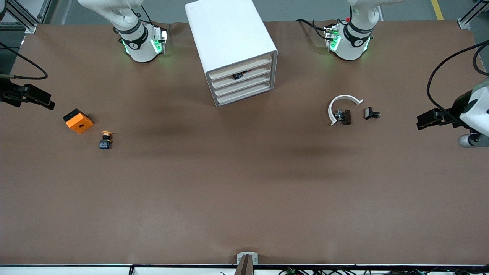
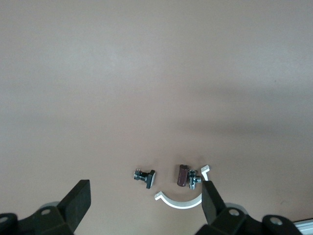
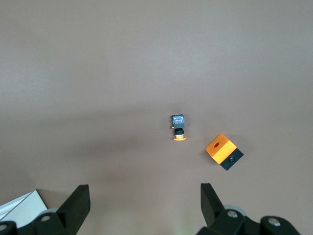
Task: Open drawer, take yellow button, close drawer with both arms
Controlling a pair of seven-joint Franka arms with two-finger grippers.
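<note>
The white cabinet (image 1: 229, 38) stands at the robots' edge of the table, between the two bases. Its four cream slat drawer fronts (image 1: 244, 82) all look pushed in. A small dark part (image 1: 238, 76) shows in a gap between two slats. The button (image 1: 106, 139), with an orange-yellow cap and a black body, lies on the table toward the right arm's end; it also shows in the right wrist view (image 3: 178, 128). My right gripper (image 1: 46, 103) is open and empty over the table's end, beside the button. My left gripper (image 1: 424, 121) is open and empty over the other end.
An orange square block with a hole (image 1: 78, 120) (image 3: 224, 152) lies beside the button. A white arc (image 1: 342, 104) (image 2: 178, 201) and two small black parts (image 1: 345, 117) (image 1: 371, 113) lie toward the left arm's end. A cabinet corner (image 3: 19, 205) shows in the right wrist view.
</note>
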